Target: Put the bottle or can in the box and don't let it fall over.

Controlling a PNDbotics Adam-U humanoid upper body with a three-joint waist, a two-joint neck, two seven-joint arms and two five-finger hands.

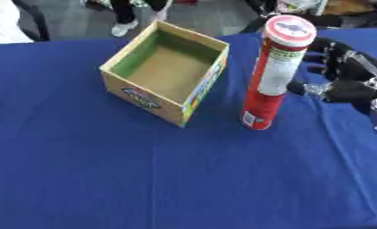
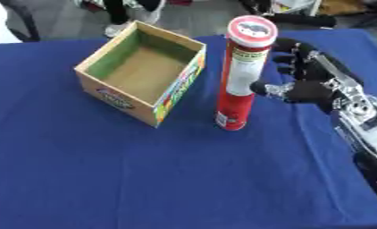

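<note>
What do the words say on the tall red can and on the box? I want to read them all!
None of it can be read.
Tall red can: the white and green label on its side and the picture on its lid are too blurred to read.
Cardboard box: the oval logo on its front and the colourful strip on its side are too blurred to read.
Blue tablecloth: no writing shows.

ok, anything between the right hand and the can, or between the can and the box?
Nothing visible. The right hand is open just right of the upright red can, with only bare blue cloth between. The open box sits directly left of the can, its inside empty.
</note>
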